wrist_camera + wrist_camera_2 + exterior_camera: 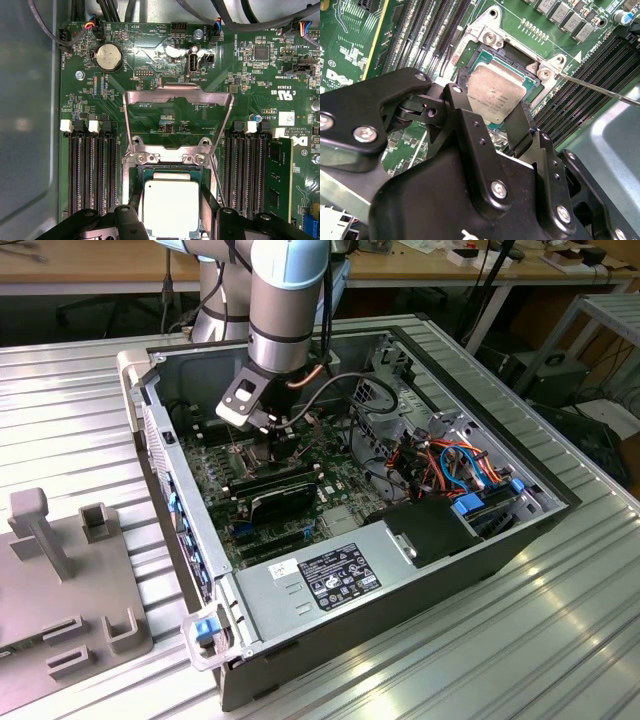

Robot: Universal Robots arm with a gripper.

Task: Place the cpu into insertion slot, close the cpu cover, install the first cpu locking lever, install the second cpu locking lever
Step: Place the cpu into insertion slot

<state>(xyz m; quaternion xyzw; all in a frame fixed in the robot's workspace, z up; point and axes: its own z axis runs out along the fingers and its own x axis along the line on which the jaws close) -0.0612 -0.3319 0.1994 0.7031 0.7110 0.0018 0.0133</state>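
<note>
On the exterior view's left, a grey fixture [60,580] lies on the ribbed metal surface [560,640]. Just beside it stands the open computer case [165,470], and the arm [285,300] reaches down into it over the motherboard. In the second wrist view the hand [490,102] is closed to the chip's width. Its black fingers [465,120] press on two opposite sides of the cpu [496,95], which sits low in the insertion slot [512,56]; whether it is fully seated I cannot tell. In the first wrist view the cpu cover [177,95] stands open, tipped back from the slot. On the exterior view's right, orange and blue cables [450,462] crowd the case's corner.
</note>
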